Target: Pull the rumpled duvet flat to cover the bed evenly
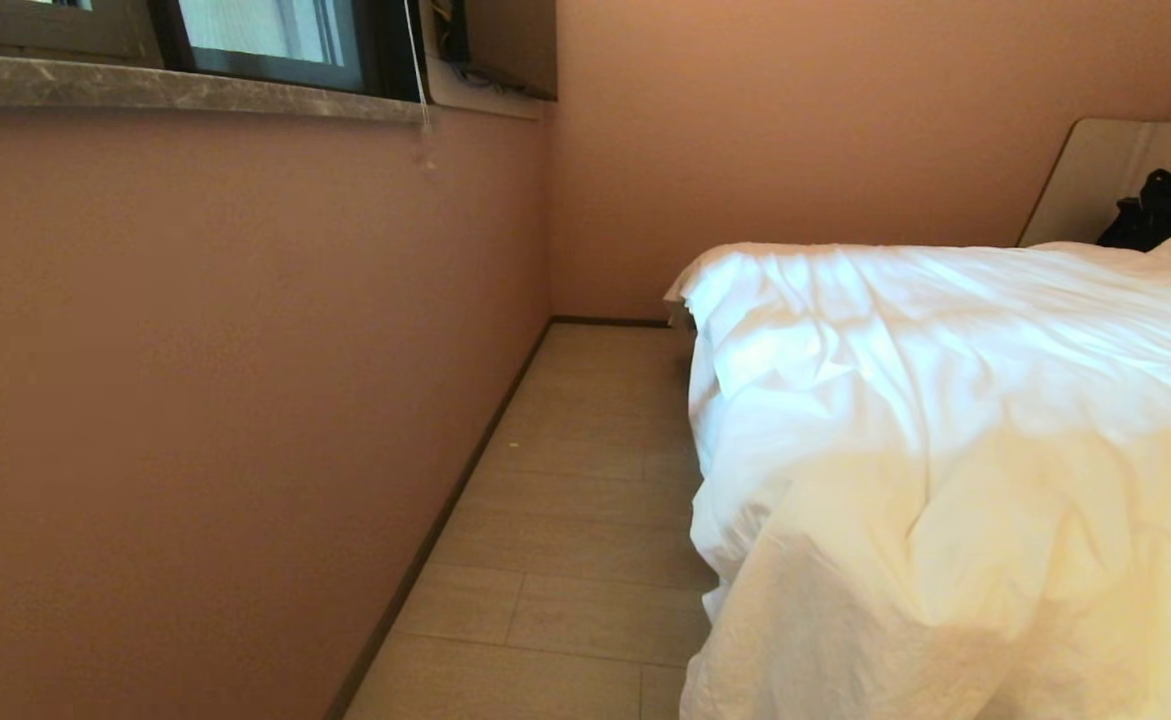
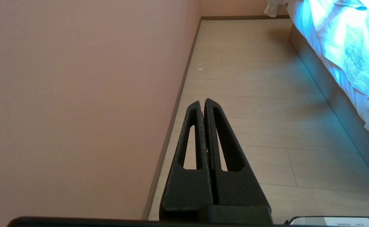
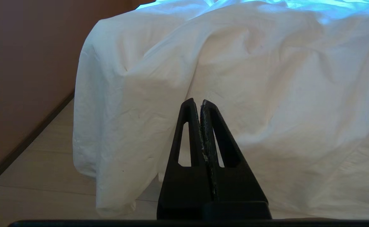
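Spilling over the near corner of the low tan-based bed (image 2: 329, 91), the rumpled white cotton duvet (image 1: 945, 420) risked sliding floorward if tugged, while the black left hand (image 2: 203, 104) and right hand (image 3: 197, 102) hung clenched, empty, beside it.
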Tool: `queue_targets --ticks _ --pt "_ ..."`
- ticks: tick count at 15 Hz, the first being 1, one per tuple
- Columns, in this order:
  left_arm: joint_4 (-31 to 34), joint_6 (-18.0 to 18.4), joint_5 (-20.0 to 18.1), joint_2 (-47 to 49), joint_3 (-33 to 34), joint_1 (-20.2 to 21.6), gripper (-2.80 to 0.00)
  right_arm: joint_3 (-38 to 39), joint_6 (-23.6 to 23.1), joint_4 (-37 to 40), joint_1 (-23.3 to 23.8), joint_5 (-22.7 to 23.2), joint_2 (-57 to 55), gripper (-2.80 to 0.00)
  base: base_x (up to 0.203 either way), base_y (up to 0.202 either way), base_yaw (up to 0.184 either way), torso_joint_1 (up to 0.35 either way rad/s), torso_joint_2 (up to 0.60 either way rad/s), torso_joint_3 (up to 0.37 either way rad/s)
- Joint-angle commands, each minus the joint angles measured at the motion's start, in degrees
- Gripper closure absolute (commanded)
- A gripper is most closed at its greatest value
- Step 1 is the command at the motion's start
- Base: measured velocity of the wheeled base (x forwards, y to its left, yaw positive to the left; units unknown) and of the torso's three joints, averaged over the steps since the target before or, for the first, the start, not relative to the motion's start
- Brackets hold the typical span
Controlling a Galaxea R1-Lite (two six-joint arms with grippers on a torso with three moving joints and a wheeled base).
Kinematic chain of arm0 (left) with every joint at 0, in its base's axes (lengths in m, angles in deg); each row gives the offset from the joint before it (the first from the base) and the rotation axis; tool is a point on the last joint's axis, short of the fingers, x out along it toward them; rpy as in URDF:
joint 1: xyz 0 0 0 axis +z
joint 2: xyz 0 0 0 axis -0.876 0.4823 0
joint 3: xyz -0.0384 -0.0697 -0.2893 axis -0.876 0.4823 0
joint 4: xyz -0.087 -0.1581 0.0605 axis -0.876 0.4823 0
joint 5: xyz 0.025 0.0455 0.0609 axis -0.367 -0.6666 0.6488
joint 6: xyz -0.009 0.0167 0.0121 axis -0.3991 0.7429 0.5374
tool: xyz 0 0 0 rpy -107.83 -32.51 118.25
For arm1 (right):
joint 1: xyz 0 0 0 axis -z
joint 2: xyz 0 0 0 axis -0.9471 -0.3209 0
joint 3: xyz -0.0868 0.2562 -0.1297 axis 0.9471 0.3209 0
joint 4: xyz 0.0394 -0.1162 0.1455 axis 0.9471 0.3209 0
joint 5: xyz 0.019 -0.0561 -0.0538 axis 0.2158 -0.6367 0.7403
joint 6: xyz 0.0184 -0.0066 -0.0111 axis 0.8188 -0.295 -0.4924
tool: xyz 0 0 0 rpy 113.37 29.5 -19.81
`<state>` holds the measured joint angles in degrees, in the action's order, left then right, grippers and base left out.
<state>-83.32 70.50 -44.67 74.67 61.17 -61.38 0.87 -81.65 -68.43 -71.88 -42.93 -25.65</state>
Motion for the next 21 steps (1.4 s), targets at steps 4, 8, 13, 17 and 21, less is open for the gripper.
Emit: queue_targets --ticks 4,8,13,17,21 --pt "0.0 -1.1 0.1 0.0 0.0 0.0 0.00 0.0 0.0 0.0 0.0 0.0 -0.1 0.00 0.000 0.000 0.000 0.000 0.00 0.000" --pt "-0.1 -1.4 0.2 0.0 0.0 0.0 0.00 0.0 0.0 0.0 0.0 0.0 -0.1 0.00 -0.075 0.000 0.001 0.004 0.00 0.001" --pt "-0.1 -1.7 0.2 0.0 0.0 0.0 0.00 0.0 0.0 0.0 0.0 0.0 -0.1 0.00 -0.193 0.000 0.000 0.001 0.00 0.001" --pt "-0.1 -1.9 0.2 0.0 0.0 0.0 0.00 0.0 0.0 0.0 0.0 0.0 -0.1 0.00 -0.190 0.000 0.001 0.004 0.00 0.006" --pt "-0.1 -2.1 0.2 0.0 0.0 0.0 0.00 0.0 0.0 0.0 0.0 0.0 -0.1 0.00 -0.191 0.000 0.001 0.003 0.01 0.000"
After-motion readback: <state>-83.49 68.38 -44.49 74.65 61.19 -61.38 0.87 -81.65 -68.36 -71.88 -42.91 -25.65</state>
